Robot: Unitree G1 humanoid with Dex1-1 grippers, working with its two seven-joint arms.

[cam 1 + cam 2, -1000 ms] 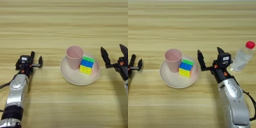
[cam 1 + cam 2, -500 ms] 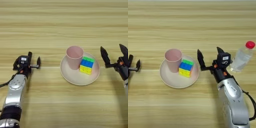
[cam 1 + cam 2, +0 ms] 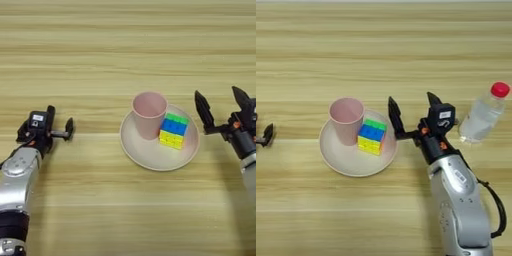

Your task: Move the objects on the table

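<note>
Left eye view: on the tabletop [image 3: 100, 60] a plate [image 3: 150, 155] carries a cup [image 3: 148, 114] at its left, touching a cube [image 3: 173, 131] at its right. The left pincer [image 3: 59, 127] sits well left of the plate, fingers spread, holding nothing.

Right eye view: the right pincer [image 3: 412, 111] is spread just right of the plate, empty. A bottle [image 3: 483, 113] stands right of it.
</note>
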